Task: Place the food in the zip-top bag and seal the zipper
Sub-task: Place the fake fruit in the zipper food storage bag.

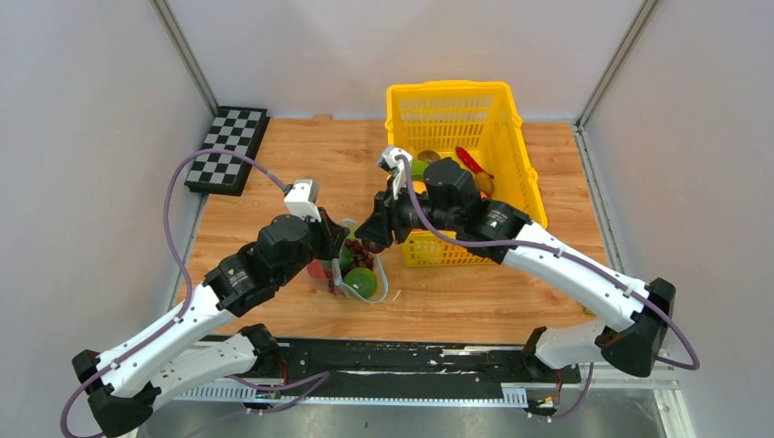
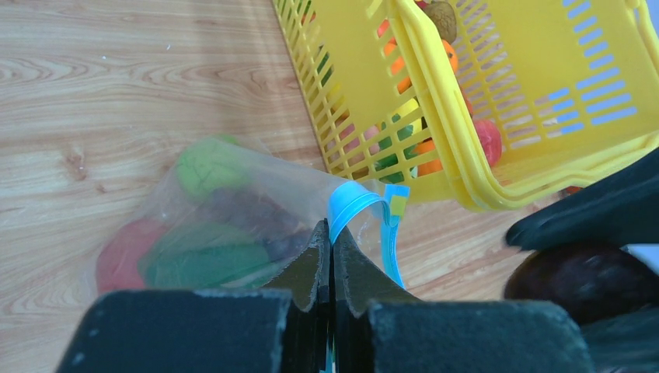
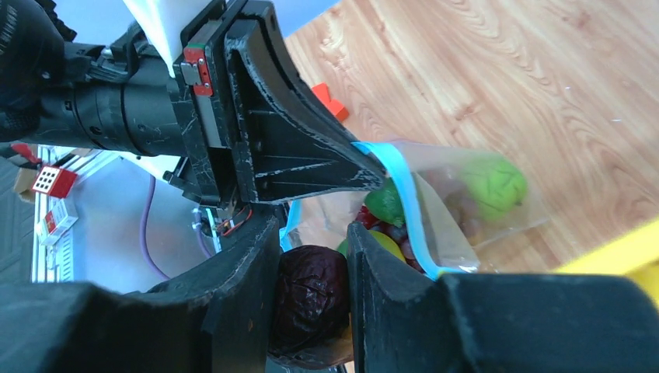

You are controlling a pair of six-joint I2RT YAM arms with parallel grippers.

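The clear zip-top bag (image 1: 360, 274) lies on the wooden table, holding red, green and purple food; it also shows in the left wrist view (image 2: 233, 225) and the right wrist view (image 3: 466, 194). My left gripper (image 2: 332, 237) is shut on the bag's teal-blue zipper (image 2: 350, 203) and holds the mouth up. My right gripper (image 3: 311, 256) is shut on a dark wrinkled brown fruit (image 3: 311, 295) right at the bag's open mouth, beside the zipper strip (image 3: 408, 206). In the top view the two grippers, left (image 1: 339, 242) and right (image 1: 372, 233), meet over the bag.
A yellow mesh basket (image 1: 461, 119) with more toy food stands just right of the bag; it also shows in the left wrist view (image 2: 482, 140). A checkerboard (image 1: 226, 151) lies at the back left. White walls enclose the table.
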